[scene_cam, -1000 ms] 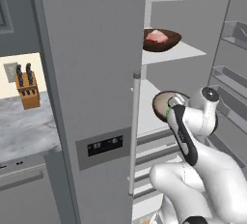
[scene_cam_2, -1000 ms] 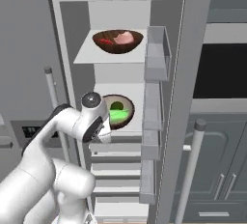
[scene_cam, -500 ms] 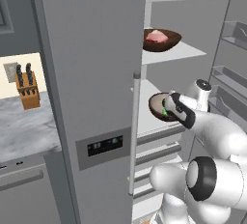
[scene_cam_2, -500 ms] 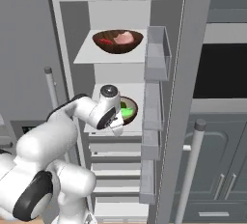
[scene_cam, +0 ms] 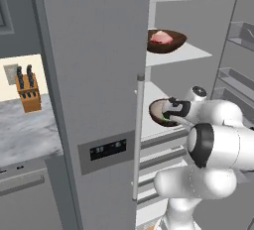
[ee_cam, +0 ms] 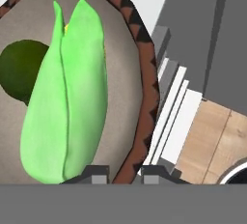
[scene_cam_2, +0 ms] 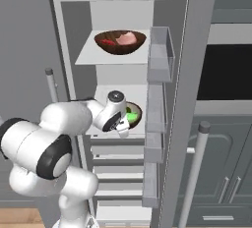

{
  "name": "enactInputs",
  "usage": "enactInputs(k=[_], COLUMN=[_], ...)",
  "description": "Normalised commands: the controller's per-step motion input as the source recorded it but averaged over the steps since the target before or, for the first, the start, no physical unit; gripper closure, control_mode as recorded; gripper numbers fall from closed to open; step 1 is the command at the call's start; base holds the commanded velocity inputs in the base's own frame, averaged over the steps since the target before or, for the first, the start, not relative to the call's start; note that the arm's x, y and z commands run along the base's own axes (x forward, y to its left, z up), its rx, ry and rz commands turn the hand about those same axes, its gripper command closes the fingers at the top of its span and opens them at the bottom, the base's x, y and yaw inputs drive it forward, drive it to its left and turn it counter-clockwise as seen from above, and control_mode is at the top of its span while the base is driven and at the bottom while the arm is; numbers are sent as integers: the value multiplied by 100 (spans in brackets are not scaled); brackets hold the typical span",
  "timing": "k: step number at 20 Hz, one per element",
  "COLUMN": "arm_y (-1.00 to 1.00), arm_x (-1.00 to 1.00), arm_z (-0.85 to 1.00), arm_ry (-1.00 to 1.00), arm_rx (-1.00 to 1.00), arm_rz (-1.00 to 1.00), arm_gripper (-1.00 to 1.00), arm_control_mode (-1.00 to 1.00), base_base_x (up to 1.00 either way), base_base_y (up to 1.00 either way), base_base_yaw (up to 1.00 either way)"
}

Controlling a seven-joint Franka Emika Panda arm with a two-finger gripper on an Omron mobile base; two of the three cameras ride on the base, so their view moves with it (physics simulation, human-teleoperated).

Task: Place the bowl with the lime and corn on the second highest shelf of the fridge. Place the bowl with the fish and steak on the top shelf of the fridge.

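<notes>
The brown bowl [ee_cam: 140,73] holds the light-green corn [ee_cam: 67,97] and the dark green lime [ee_cam: 19,71]. My gripper [ee_cam: 124,174] is shut on its near rim, one fingertip on each side. This bowl [scene_cam_2: 134,114] is at the front of the second highest shelf of the fridge [scene_cam_2: 140,94], and I cannot tell whether it rests there or hangs just above. In the left base view the gripper [scene_cam: 172,116] grips the bowl [scene_cam: 159,111]. Another brown bowl [scene_cam_2: 120,42] with pink and red pieces stands on the top shelf of the fridge [scene_cam_2: 91,55].
The open fridge door [scene_cam_2: 184,99] with its bins [scene_cam_2: 160,57] stands close on the right. The closed left door [scene_cam: 94,75] flanks the opening. Lower shelves and drawers [scene_cam_2: 118,163] lie beneath. A knife block [scene_cam: 27,92] stands on the counter at left.
The arm has folded, its elbow rising in front of the fridge. The gripper stays shut on the bowl, which has shifted only slightly at the second shelf.
</notes>
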Motion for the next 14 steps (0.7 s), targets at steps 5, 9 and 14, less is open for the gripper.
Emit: enactInputs(k=[5,9,14], arm_y=[0,0,0], arm_x=[87,89,55], arm_z=[-19,-13,-13], arm_ry=[0,0,-1], arm_rx=[0,0,-1], arm_rz=[0,0,0], arm_gripper=[100,100,-100], arm_control_mode=[-100,-100,-100], base_base_x=[0,0,0], base_base_y=[0,0,0], base_base_yaw=[0,0,0])
